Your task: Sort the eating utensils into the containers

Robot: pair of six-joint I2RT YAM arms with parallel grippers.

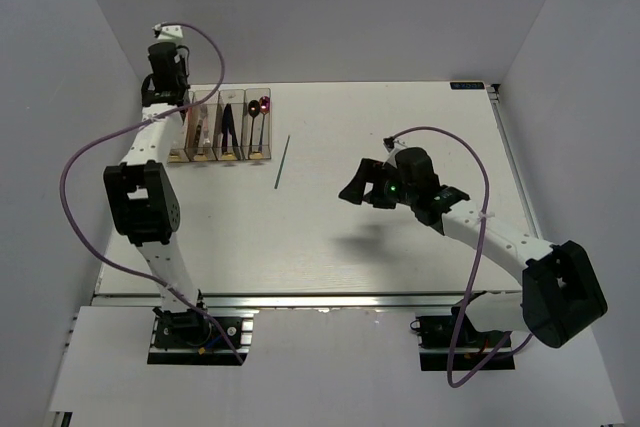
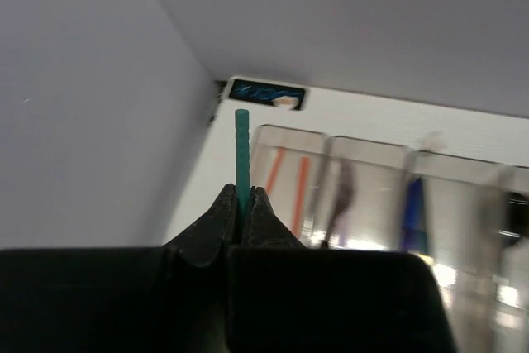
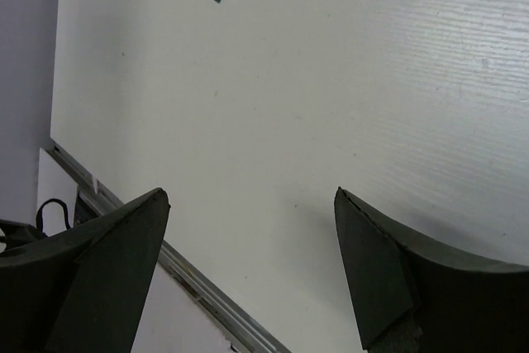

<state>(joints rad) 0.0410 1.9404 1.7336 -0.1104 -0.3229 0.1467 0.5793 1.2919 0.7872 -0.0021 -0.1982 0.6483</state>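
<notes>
Left pincer [image 2: 242,204] is clamped shut on a green chopstick [image 2: 242,150]. In the left wrist view the stick pokes straight out from between the fingertips, long axis in line with the pincer itself, ribbed end pointing away from the camera. It sits up off the desk [image 1: 400,247] at the far left corner, just left of the containers [image 1: 228,129].

The left arm is stretched way out along the left edge of the desk, elbow bent about halfway and wrist up by the left end of the bin row.

In the bins, the left wrist view shows orange chopsticks [image 2: 289,183] in the left-most one, lying flat lengthwise, and a blue knife [image 2: 413,208] further right. From the top, a pink-red spoon [image 1: 265,104] is in the right-most one.

A second green chopstick [image 1: 282,162] lies flat on the desk just right of the bins. Its long axis runs near to far, with the far end leaning slightly right.

Right pincer [image 1: 360,182] is spread wide with nothing in it. It hangs above mid-desk facing left, toward that loose stick but well apart from it, and the arm is folded back to the right.
</notes>
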